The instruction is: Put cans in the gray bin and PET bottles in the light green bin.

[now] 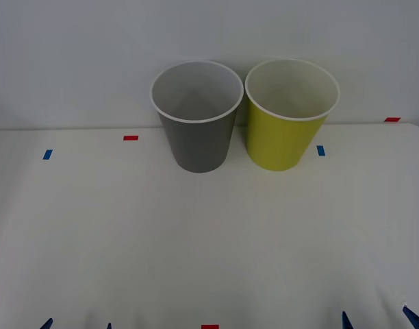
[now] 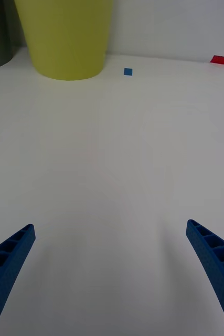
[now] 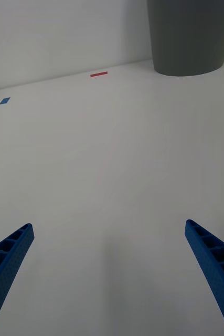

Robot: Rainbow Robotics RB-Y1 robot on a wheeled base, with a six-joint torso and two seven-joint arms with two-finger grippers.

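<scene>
The gray bin (image 1: 196, 144) stands upright at the back middle of the white table, its pale inside showing nothing. The light green bin (image 1: 285, 140) stands close beside it on the right, their rims touching. Cans and PET bottles are out of view. My left gripper (image 1: 77, 325) is at the near edge on the left, open, with bare table between its fingers (image 3: 12, 252); the gray bin (image 3: 190, 37) is far ahead of it. My right gripper (image 1: 378, 319) is at the near edge on the right, open and holding nothing, facing the light green bin (image 2: 64, 37).
Small tape marks lie on the table: red (image 1: 131, 138), blue (image 1: 47, 154), blue (image 1: 321, 150), red (image 1: 392, 119) and red (image 1: 209, 327) at the near edge. A plain wall rises right behind the bins. Wide bare tabletop (image 1: 209, 240) lies between grippers and bins.
</scene>
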